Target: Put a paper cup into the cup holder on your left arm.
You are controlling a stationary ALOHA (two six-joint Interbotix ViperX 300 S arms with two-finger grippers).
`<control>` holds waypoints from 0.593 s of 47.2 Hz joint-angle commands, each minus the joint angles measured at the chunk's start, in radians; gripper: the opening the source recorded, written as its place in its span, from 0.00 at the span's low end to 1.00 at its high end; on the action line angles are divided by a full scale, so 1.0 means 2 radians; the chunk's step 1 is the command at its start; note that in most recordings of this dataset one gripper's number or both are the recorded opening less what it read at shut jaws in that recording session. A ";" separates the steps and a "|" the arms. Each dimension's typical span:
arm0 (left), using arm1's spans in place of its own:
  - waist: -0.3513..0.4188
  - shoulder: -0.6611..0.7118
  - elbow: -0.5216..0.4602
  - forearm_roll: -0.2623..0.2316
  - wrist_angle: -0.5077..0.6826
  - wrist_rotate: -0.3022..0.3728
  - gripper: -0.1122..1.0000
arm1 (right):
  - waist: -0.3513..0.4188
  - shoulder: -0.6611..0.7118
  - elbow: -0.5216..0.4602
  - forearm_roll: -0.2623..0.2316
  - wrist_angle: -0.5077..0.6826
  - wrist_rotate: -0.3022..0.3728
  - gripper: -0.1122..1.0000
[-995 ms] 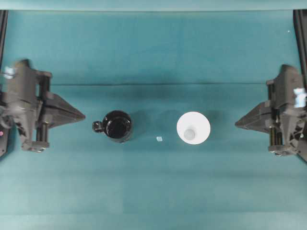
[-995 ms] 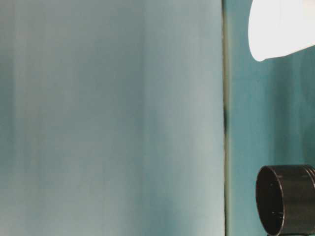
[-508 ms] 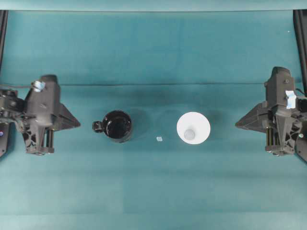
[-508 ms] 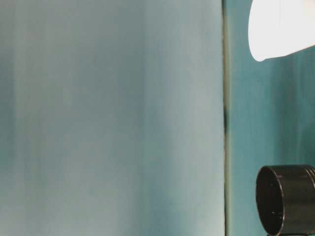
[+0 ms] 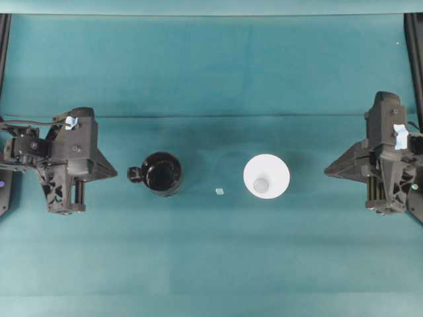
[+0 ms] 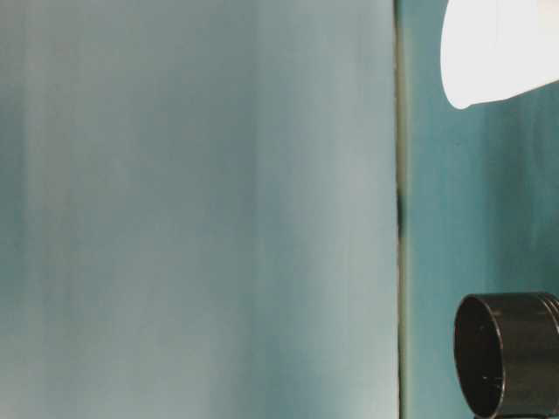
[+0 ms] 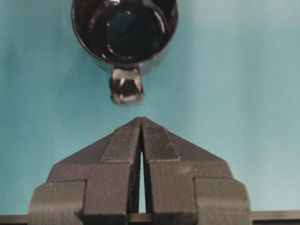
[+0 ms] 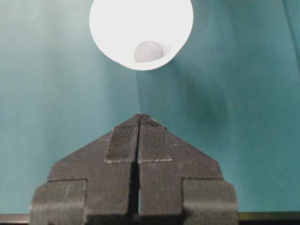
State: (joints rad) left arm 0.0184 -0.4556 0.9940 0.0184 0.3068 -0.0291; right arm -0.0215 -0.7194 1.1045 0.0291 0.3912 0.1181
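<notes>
The white paper cup (image 5: 266, 176) stands upright, open end up, right of the table's middle. It also shows in the right wrist view (image 8: 140, 28) and the table-level view (image 6: 498, 48). The glossy black cup holder (image 5: 162, 174) stands left of the middle, its knob handle (image 7: 125, 86) pointing at my left gripper. It also shows in the table-level view (image 6: 507, 353). My left gripper (image 5: 115, 175) is shut and empty, a short gap from the handle (image 7: 141, 121). My right gripper (image 5: 326, 172) is shut and empty, well apart from the cup (image 8: 139, 117).
A small white scrap (image 5: 219, 191) lies on the teal table between holder and cup. Black frame rails run along the far left edge (image 5: 4, 39) and the far right edge (image 5: 415, 46).
My left arm has swung and shifted a little toward the holder, its blur gone. My right arm settled after the first frame and has stayed still since. Cup and holder have not moved.
</notes>
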 commanded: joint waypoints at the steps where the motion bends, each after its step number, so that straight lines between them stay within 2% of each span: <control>1: 0.005 0.005 -0.002 0.002 -0.009 -0.002 0.13 | -0.001 0.000 -0.013 -0.002 -0.002 0.005 0.06; 8: 0.014 0.012 0.000 0.002 -0.011 -0.034 0.13 | -0.001 0.001 -0.013 -0.002 -0.002 0.005 0.06; 12: 0.017 0.012 0.002 0.002 -0.011 -0.047 0.20 | -0.001 0.000 -0.013 -0.002 -0.002 0.005 0.06; 17: 0.016 0.012 0.005 0.002 -0.015 -0.049 0.42 | -0.001 0.000 -0.013 -0.001 -0.002 0.005 0.06; 24: 0.015 0.012 0.005 0.002 -0.031 -0.048 0.81 | -0.001 0.000 -0.013 -0.002 -0.002 0.005 0.06; 28: 0.015 0.018 0.005 0.002 -0.040 -0.047 0.96 | -0.001 0.000 -0.013 -0.002 -0.002 0.005 0.06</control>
State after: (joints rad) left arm 0.0506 -0.4295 1.0109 0.0184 0.2470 -0.1243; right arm -0.0215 -0.7179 1.1045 0.0276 0.3912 0.1197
